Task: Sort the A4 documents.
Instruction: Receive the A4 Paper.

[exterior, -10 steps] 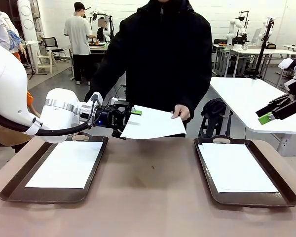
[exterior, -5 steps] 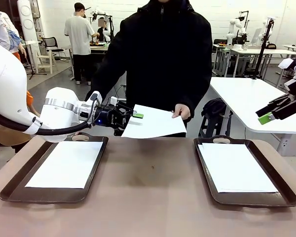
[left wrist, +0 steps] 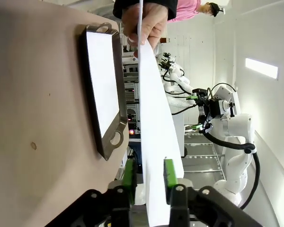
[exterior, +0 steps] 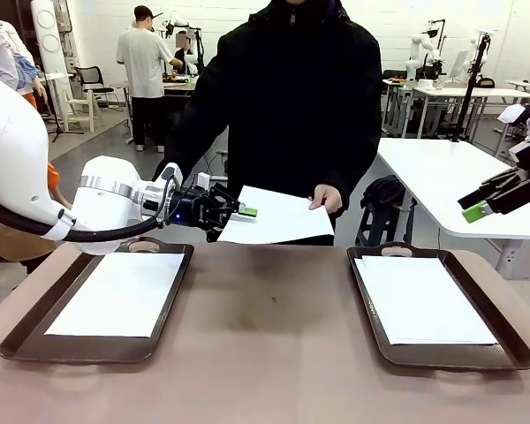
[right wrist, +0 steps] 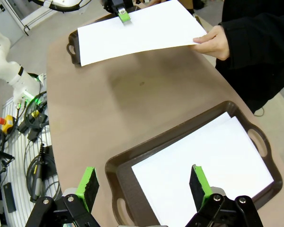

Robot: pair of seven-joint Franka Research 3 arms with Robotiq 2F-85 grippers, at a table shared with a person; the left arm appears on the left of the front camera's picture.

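White sheets are already lying in both trays while we are clamping our left gripper jaws on the person's offered sheet at frame centre, right jaws gaping empty.

A brown tabletop is carrying two dark brown trays: the left tray and the right tray are each holding white A4 documents, lying flat.
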